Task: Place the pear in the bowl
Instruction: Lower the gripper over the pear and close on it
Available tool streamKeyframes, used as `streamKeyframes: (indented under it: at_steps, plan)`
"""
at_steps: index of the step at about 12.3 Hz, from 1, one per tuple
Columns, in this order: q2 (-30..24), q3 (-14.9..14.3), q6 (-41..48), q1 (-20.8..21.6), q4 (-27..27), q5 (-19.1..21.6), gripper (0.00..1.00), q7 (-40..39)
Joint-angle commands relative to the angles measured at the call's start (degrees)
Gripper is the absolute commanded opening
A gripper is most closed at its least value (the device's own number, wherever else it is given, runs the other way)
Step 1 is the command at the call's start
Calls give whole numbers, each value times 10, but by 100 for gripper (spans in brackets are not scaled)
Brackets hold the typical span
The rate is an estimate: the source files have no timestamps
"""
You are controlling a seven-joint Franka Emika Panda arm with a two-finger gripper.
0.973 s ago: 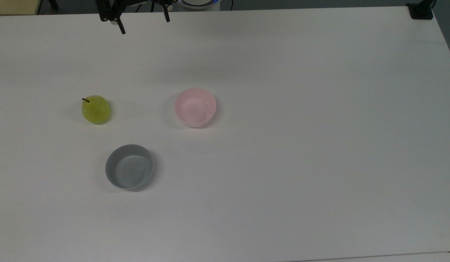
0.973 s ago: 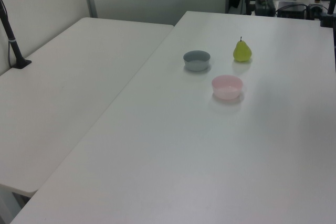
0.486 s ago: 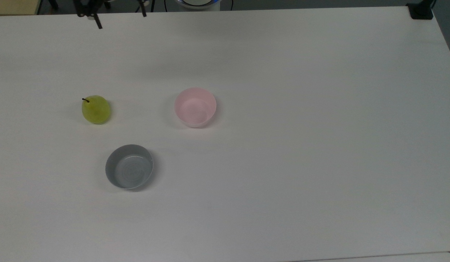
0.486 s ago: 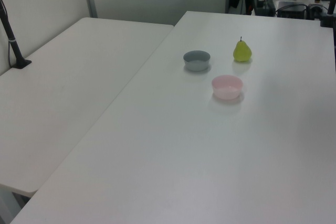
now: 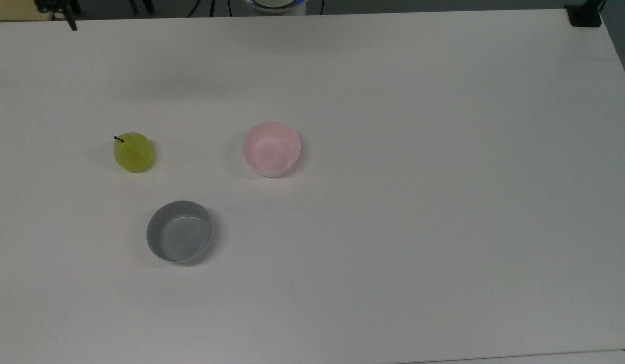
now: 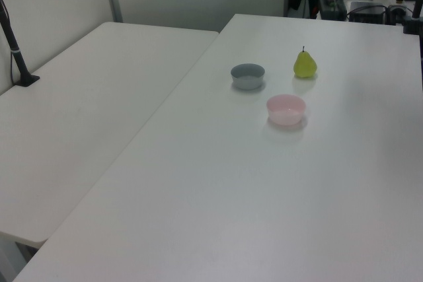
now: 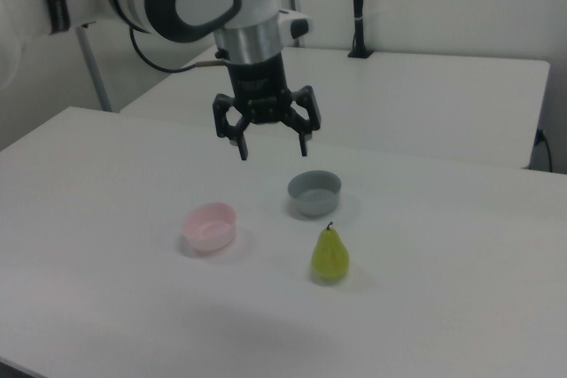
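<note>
The gripper (image 7: 272, 142) hung high above the table (image 7: 106, 183) with its fingers spread wide and nothing between them. Below it, well apart, the pear (image 7: 330, 255) stood upright on the table. The bowl (image 7: 210, 227) and a grey bowl (image 7: 314, 192) sat near the pear, each apart.

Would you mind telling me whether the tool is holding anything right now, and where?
Nothing: the tool is open in the air, and the pear stands untouched.
</note>
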State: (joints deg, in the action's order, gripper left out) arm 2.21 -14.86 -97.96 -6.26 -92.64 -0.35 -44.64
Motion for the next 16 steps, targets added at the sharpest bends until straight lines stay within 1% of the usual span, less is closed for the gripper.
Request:
streamKeyframes:
  at_steps: [1,3,5,7,8,11,13,16]
  plan:
    - [37,-10,-59,-19,-24,-1,100,-12]
    - [63,-10,-106,-21,-50,6,100,0]
    - [78,-10,-160,-24,-86,14,100,25]
    - [91,-10,-237,-21,-126,46,100,60]
    - [97,-10,-270,-21,-139,50,100,73]
    - [139,-8,-325,-17,-140,68,100,82]
    - [167,-4,-367,-10,-139,68,100,99]
    - [191,-2,-376,-1,-140,69,100,124]
